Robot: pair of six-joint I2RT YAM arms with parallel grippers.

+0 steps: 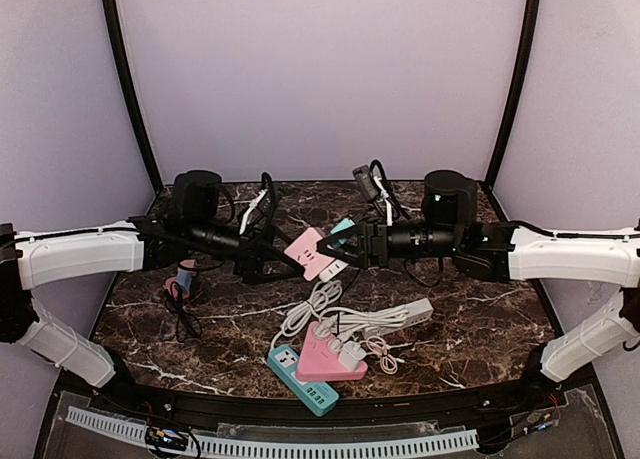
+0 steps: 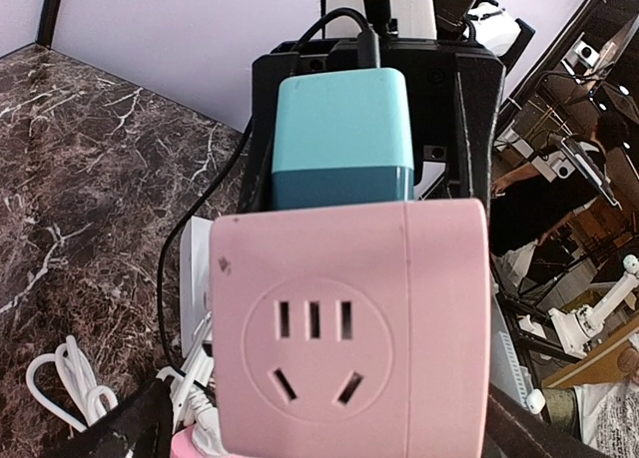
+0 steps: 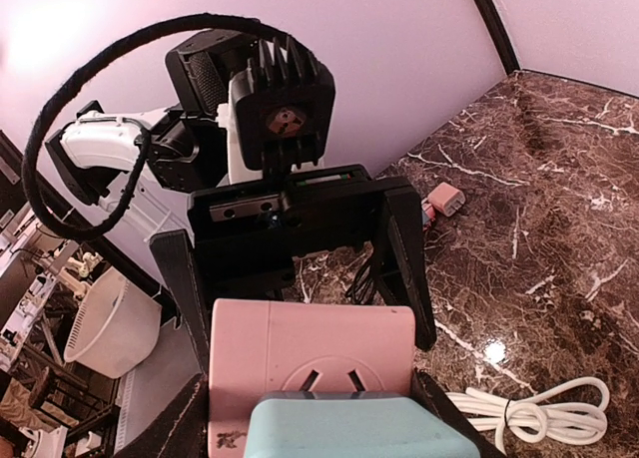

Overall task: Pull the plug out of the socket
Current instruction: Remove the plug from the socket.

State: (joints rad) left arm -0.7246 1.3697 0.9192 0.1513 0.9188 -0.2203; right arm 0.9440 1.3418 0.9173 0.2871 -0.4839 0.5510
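Separation looks pending: right claw (image 2: 367, 189) clamps the teal plug (image 2: 342, 139) seated in the pink socket (image 2: 349, 328), while left claw (image 3: 308, 333) flanks it, grip unclear, so next likely needs a firm hold and straight pull.

**Left wrist view:** pink socket (image 2: 349, 328) cropped by lower edge. Left gripper's fingers (image 2: 125, 430) mostly hidden behind it, only dark blurred corners showing; contact with socket sides cannot be told. Teal plug (image 2: 342, 139): pins and seam with socket hidden.

**Right wrist view:** plug cropped by bottom edge, covering socket's lower face. Right gripper's fingers (image 3: 190, 423) cut off at bottom corners.

**Top view:** small object (image 1: 183, 277) at left too small to name. Cable pile (image 1: 330, 354) tangled, single leads not separable.
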